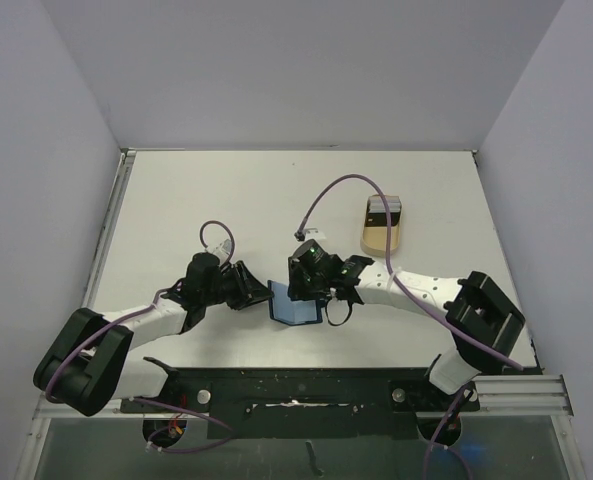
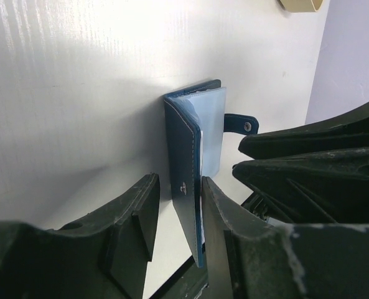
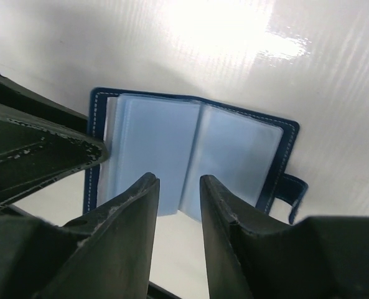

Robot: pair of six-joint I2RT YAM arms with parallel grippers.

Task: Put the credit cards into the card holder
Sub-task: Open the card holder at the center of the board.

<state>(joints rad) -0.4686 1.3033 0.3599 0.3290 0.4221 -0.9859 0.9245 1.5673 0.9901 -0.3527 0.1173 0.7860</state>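
Card holder point(image 1: 295, 307), navy, half open on the desk point(image 1: 226, 190), clear sleeves point(image 3: 153, 149) exposed, apparently for loading; left tool point(image 2: 178, 184) apart astride one cover, right tool point(image 3: 177, 180) apart above.

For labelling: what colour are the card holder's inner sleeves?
Card holder sleeves: pale blue, clearest in right wrist view.

A blue card holder point(image 3: 196, 156) sits half open on a white table point(image 3: 333, 93). Inside it are two light blue see-through pockets, side by side like book pages. White stitches run along its dark blue edge. A little blue strap point(image 3: 293, 193) sticks out on its right side. The right gripper point(image 3: 178, 187) is above it, its two black fingers apart with nothing between them. The left gripper point(image 3: 94, 134) comes in from the left and reaches the holder's left edge. Light shines bright on the table.
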